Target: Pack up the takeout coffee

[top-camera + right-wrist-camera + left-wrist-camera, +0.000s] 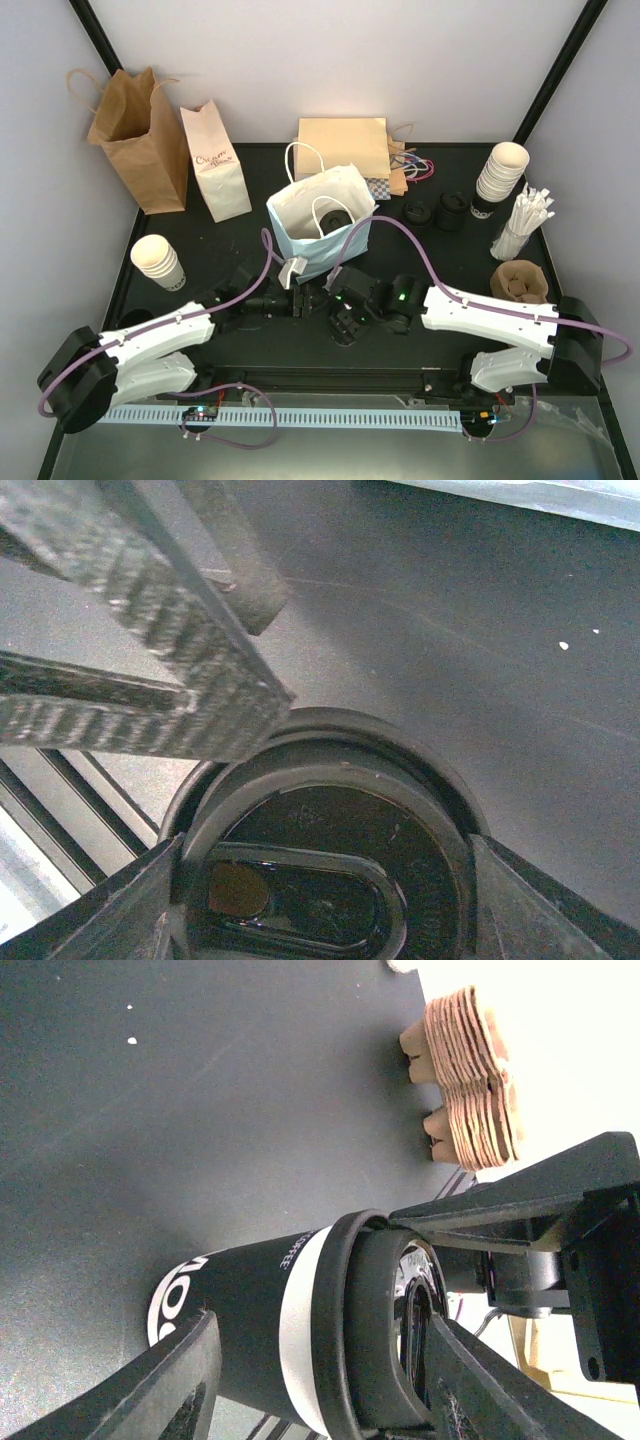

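The takeout coffee (240,1325) stands upright near the middle of the worktop (450,262), just below the open blue-and-white bag (310,250) in the top view. It is caught between both arms. Its wall looks dark with white lettering, with a pale band under the black lid. I cannot tell whether its base rests on the worktop or hangs just off it.

The right gripper (330,905) comes from above, and its fingers appear clenched against the lid's rim on both sides. The left gripper (320,1360) comes at the cup from the side, one finger above the lid and the other lower beside the wall. Whether the lower finger already presses on the wall I cannot tell.

The main risk, as I judge it, is the lid. A grasp on the rim alone could pull the lid free if the cup is lifted or if the left arm drags the other way. A hard squeeze on the paper wall could buckle it and push the lid up.

Two arms on one small cup also means any mismatch in their motion would tilt it.

The bag is light. One white handle droops across its mouth and a purple cable (385,228) crosses its right side, so the cup or an arm could snag there and topple the bag.
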